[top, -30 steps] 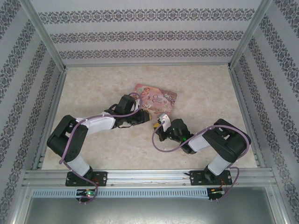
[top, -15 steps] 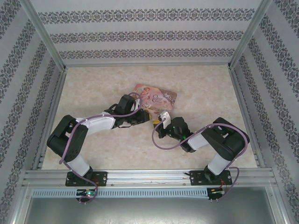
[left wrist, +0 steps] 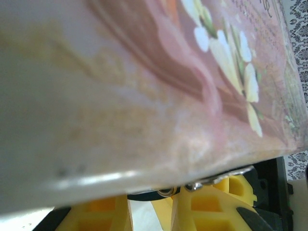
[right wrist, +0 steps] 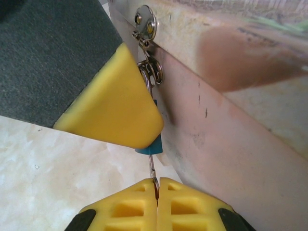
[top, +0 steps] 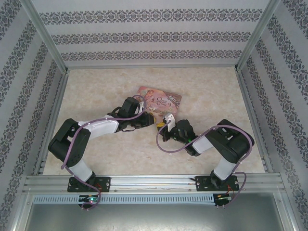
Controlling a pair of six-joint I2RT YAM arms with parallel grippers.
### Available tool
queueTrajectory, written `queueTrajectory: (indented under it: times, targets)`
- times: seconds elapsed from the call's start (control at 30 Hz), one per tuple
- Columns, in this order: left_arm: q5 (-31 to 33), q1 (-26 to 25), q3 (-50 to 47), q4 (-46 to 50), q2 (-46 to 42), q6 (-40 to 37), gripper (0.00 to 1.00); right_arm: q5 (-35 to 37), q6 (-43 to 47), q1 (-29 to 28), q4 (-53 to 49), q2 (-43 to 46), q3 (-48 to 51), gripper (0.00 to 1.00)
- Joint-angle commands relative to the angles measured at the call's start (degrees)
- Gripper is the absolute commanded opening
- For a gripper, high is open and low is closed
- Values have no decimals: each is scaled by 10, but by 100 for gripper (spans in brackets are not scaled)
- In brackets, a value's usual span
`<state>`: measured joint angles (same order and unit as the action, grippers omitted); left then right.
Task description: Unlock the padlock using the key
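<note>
**Key in padlock: handling notes**

Your left gripper (left wrist: 153,202) sits close against the pink tin (right wrist: 231,159). One of its fingers (right wrist: 113,106) lies over the padlock (right wrist: 155,146), but you cannot tell whether the pair is clamped on it. The padlock hangs from the tin's clasp (right wrist: 147,24), against the tin's wall, with only its teal lower corner showing. The key (right wrist: 151,166) enters its underside. Your right gripper (right wrist: 157,183) is clenched on the key's tail.

Judgement: both parts are light, rigid, slick metal, and the thin key could bend or slip. Hold it flat across the blade, twist gently, and brace the lock body.
</note>
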<state>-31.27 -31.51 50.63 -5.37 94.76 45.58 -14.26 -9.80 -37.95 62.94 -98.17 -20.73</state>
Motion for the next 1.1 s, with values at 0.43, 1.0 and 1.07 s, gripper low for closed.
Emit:
queueTrajectory:
  times: [0.43, 1.0, 1.07]
  targets:
    - [-51, -7, 8, -16, -11, 15, 11, -53, -31, 17, 118, -41, -37, 0]
    - [-59, -8, 5, -16, -9, 12, 11, -83, -44, 31, 140, -44, -100, 0]
    - [-59, -7, 3, -17, -8, 12, 11, -85, -47, 32, 140, -42, -108, 0]
